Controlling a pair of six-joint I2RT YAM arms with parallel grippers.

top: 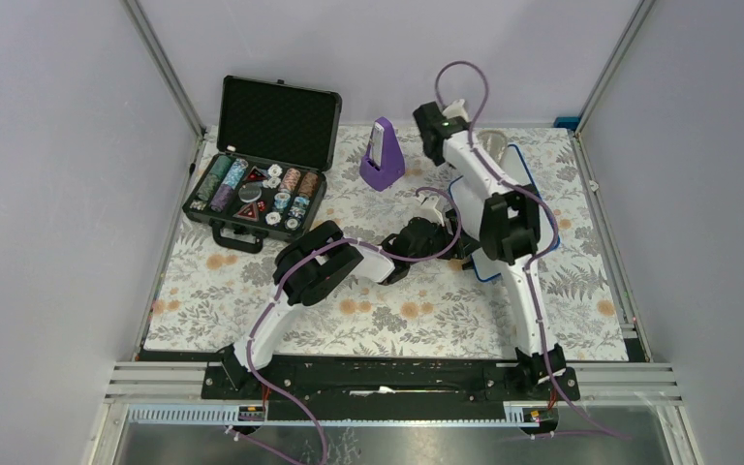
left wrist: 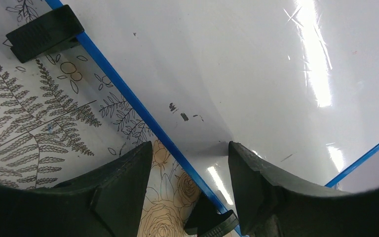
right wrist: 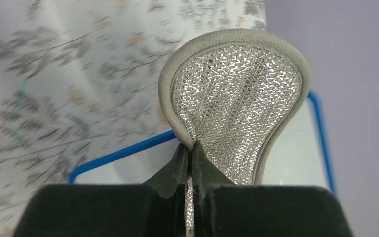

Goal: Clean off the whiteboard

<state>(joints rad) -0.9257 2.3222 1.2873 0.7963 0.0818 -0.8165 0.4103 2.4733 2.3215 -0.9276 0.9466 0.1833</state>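
Right claw [right wrist: 191, 150], pad [right wrist: 237, 94], tablecloth [right wrist: 69, 59], lilac walls [right wrist: 355, 59]

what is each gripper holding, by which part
Right gripper pinches the silver pad by its near edge; left gripper, open astride the whiteboard rim, holds nothing.

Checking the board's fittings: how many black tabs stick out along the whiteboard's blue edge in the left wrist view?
2. One black tab at the upper left, the other at the bottom, near the right pincer. More may lie outside the view.
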